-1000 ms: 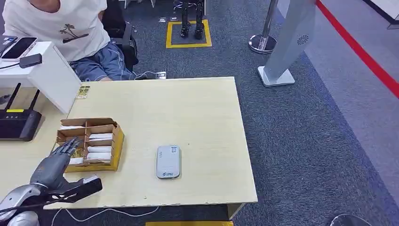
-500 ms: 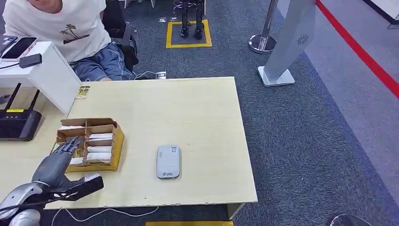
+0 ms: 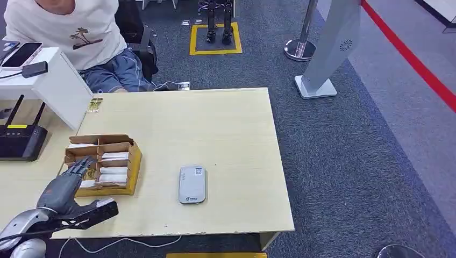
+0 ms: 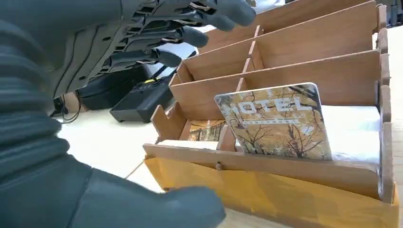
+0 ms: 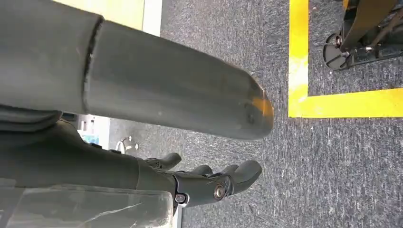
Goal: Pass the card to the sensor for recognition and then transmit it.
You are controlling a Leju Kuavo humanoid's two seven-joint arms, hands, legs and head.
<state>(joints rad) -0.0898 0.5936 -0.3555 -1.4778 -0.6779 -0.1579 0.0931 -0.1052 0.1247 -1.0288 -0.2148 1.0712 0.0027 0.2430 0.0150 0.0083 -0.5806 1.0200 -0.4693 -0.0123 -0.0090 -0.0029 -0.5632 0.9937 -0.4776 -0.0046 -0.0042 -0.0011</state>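
A wooden card box [image 3: 132, 164] with several compartments stands on the table's left side. A hotel card [image 4: 278, 122] with an autumn-tree print stands upright in its nearest compartment, and white cards lie in some of the others. My left hand [image 3: 65, 185] is open at the box's near-left corner, with its fingers [image 4: 190, 35] spread over the box [image 4: 309, 61] and its thumb [image 3: 100, 208] low beside it, apart from the card. The grey card sensor [image 3: 192, 184] lies flat to the right of the box. My right hand [image 5: 209, 183] hangs over the carpet, holding nothing.
A person [image 3: 70, 32] sits behind the table [image 3: 215, 123]. A black router [image 3: 21, 141] and a white stand [image 3: 59, 86] with a phone [image 3: 21, 54] are at the left. A small card [image 3: 95, 105] lies at the far left edge. A grey gate pillar [image 3: 333, 48] stands on the carpet.
Almost nothing: my left hand has shifted very slightly beside the box, fingers still spread over it. The card, box and sensor have not moved.
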